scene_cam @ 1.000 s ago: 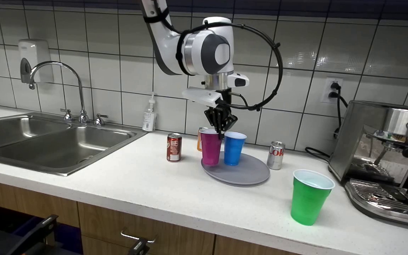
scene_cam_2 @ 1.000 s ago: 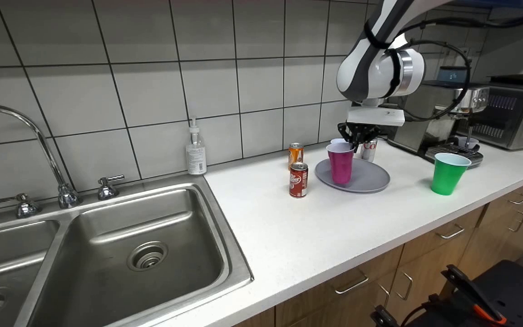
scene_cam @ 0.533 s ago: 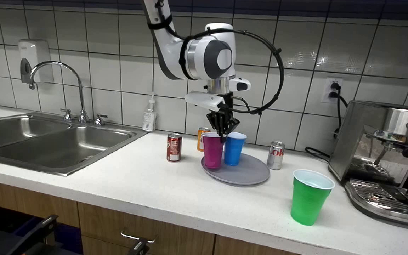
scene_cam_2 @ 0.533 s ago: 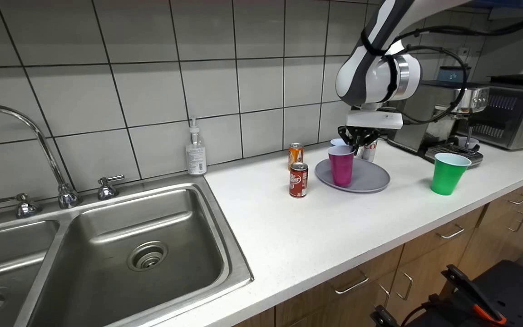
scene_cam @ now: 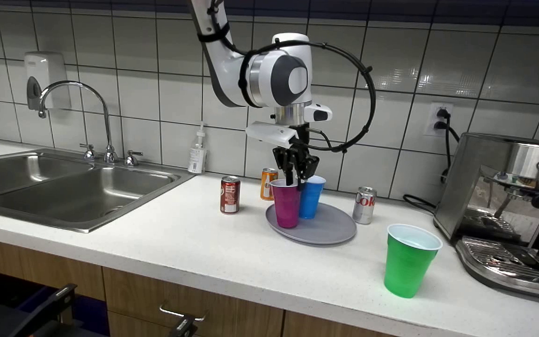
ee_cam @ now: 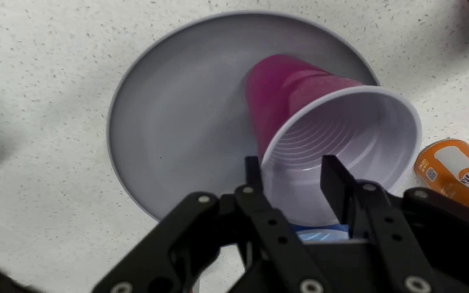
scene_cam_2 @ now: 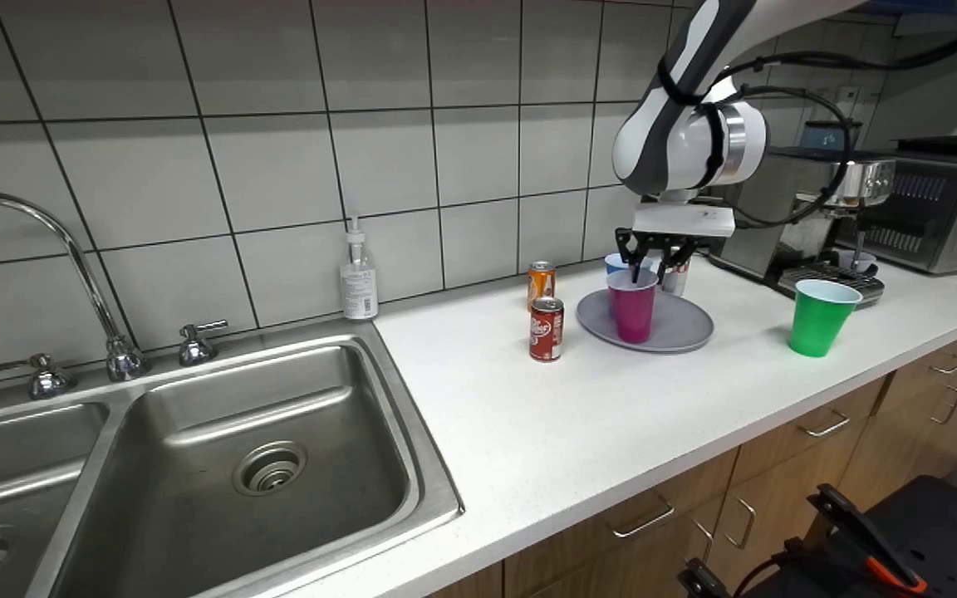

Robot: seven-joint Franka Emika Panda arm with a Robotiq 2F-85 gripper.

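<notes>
magenta cup (ee_cam: 324,118), right below the hand (ee_cam: 291,158), stands upright because the grey plate (ee_cam: 177,114) seems to carry its base; the fingers (ee_cam: 336,179) are apart, astride its rim, apparently unclamped. blue cup (scene_cam: 312,199) just beside the hand.

"Fanta" reads on orange can (ee_cam: 458,177) near gripper (ee_cam: 291,162), partial "Coke" on silver can (scene_cam: 364,206) one side, blurry "Pepper" on red can (scene_cam_2: 547,330) opposite.
</notes>
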